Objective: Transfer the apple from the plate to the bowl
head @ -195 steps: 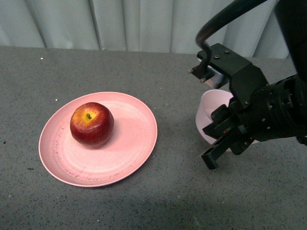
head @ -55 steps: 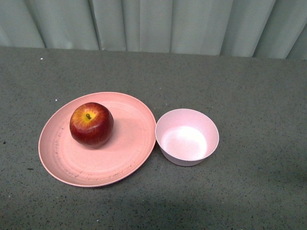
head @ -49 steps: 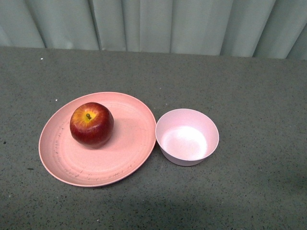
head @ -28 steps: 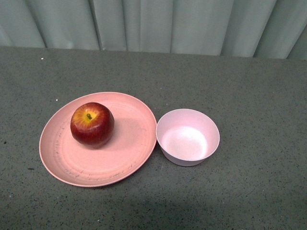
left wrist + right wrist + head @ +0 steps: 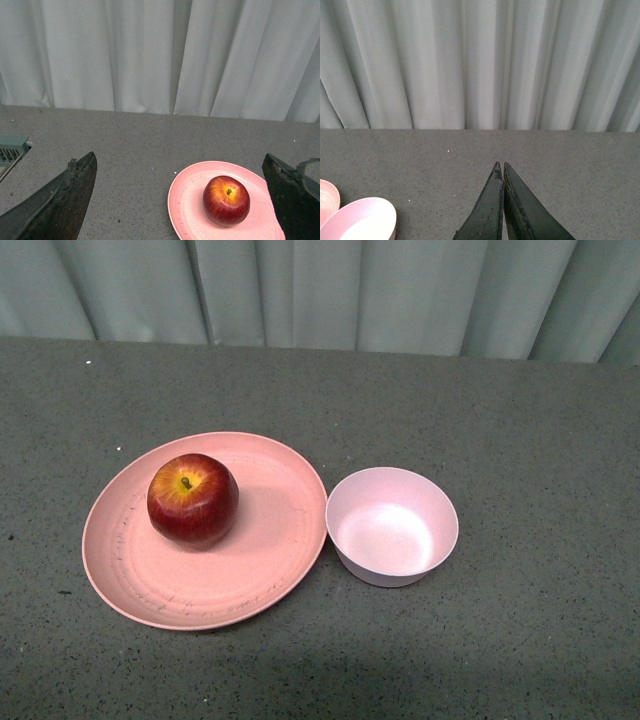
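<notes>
Apple (image 5: 192, 499), stem up, on plate (image 5: 260, 570) toward its 10 o'clock side, bowl (image 5: 390, 577) close at plate's 3 o'clock; ahead of wide-spread, empty left gripper (image 5: 178, 156), thus likely nearer to it than to right gripper (image 5: 500, 165), pinched together on nothing.

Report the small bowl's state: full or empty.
Empty: the pale pink bowl is bare inside; the dark red apple sits on the salmon-pink plate.

So the table (image 5: 480, 410) is a dark grey speckled surface, kinda like rough stone. Straight on it sit the big salmon-pink plate (image 5: 262, 540), scuffed near its rim, and a small pale pink bowl (image 5: 392, 530) snug against the plate's edge. Can't tell if they actually touch.
</notes>
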### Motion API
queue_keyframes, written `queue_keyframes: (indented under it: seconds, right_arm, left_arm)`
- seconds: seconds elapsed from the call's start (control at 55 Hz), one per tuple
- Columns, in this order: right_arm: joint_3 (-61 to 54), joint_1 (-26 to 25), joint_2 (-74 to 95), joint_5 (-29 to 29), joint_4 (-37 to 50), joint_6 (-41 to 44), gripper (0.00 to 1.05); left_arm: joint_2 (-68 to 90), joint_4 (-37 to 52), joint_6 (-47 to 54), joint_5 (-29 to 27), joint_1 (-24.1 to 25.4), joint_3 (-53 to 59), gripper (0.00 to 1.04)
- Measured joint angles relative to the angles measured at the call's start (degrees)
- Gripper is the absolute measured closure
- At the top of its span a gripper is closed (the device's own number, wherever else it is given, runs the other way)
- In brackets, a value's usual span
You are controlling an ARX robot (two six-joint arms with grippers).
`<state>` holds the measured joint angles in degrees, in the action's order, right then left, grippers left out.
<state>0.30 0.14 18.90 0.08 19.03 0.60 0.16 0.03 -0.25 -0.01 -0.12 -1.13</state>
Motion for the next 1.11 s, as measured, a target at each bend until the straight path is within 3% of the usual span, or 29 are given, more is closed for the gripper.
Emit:
queue_keyframes:
  seconds: [0.527, 0.691, 1.109]
  right_arm:
    - [0.0, 0.0, -8.83, 0.0, -8.74, 0.0, 1.04]
    - [0.02, 0.0, -18.08, -0.17, -18.64, 0.04, 1.03]
    - [0.02, 0.0, -18.64, -0.15, -18.95, 0.0, 0.35]
  left_arm:
    - [0.0, 0.0, 0.0, 0.0, 0.0, 0.0, 0.07]
    - [0.0, 0.0, 0.0, -0.04, 0.0, 0.0, 0.07]
    - [0.0, 0.0, 0.0, 0.0, 0.0, 0.0, 0.07]
